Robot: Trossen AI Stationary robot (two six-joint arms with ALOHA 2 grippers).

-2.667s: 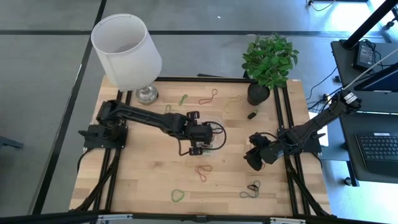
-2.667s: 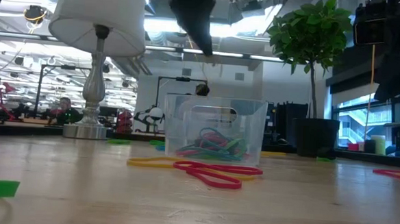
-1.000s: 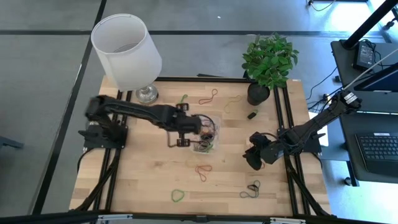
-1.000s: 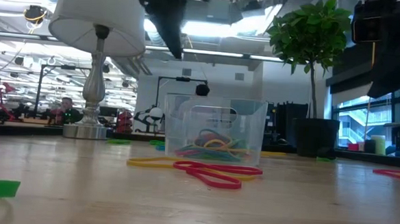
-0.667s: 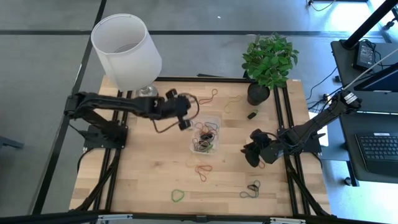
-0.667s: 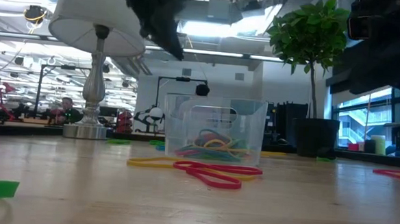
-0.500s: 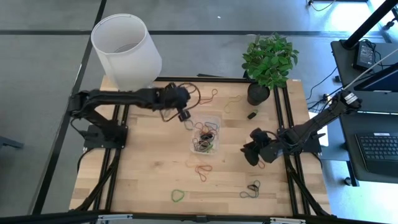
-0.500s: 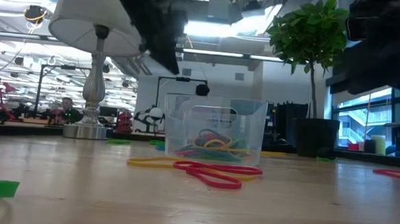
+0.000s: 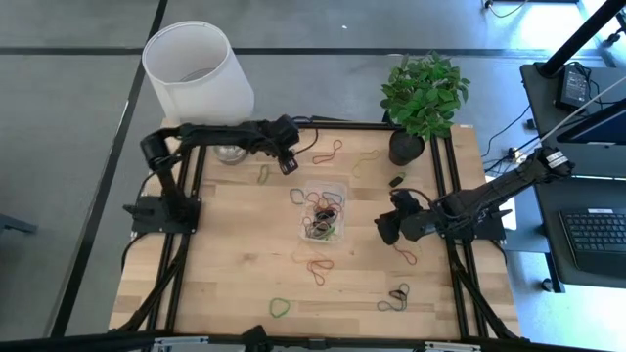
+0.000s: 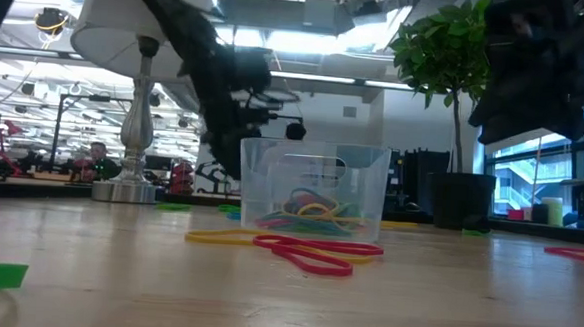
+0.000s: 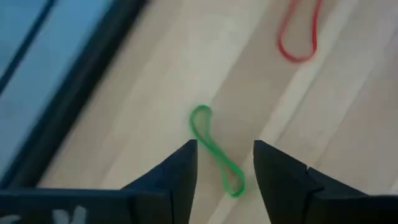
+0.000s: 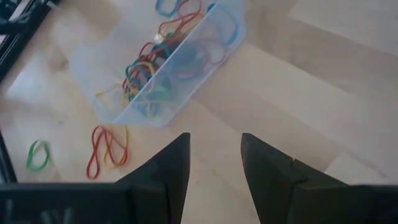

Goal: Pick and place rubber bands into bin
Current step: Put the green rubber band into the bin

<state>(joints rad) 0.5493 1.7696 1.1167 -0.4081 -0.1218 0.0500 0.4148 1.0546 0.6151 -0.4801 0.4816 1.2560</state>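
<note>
Nearest the counter's front edge [image 9: 225, 293]: a green rubber band loop [image 9: 280, 307] and a dark tangle of bands [image 9: 396, 295] lie loose on the light wooden top. A little further in sits a red-and-yellow pair of bands [image 9: 319, 267] — the same pair shows just in front of the bin in the low view [image 10: 298, 249].

Mid-counter: the small clear plastic rectangular bin [image 9: 324, 207] already holds a mixed pile of coloured bands [image 12: 149, 65]. It stands central, probably so both arms can reach it.

The right gripper [image 9: 383, 229] hovers just beside the bin. Its fingers [image 12: 168, 165] stand apart with nothing between them, aimed at the bin and the loose bands near it — it looks to be waiting.

Further back, the left gripper [image 9: 289, 162] hangs over the rear strip, beyond the bin. Its fingers [image 11: 180, 168] are apart and empty, straddling a thin green figure-eight band [image 11: 216, 151] on the wood. That looks like the line-up for the next pick. A red loop [image 11: 300, 38] lies beyond it.

Farthest: a white cylindrical lampshade on a metal base [image 9: 198, 78] and a leafy potted plant in a black pot [image 9: 421, 98] stand at the back edge, clear of the work. A small black clip-like block [image 9: 397, 180] lies near the pot.
</note>
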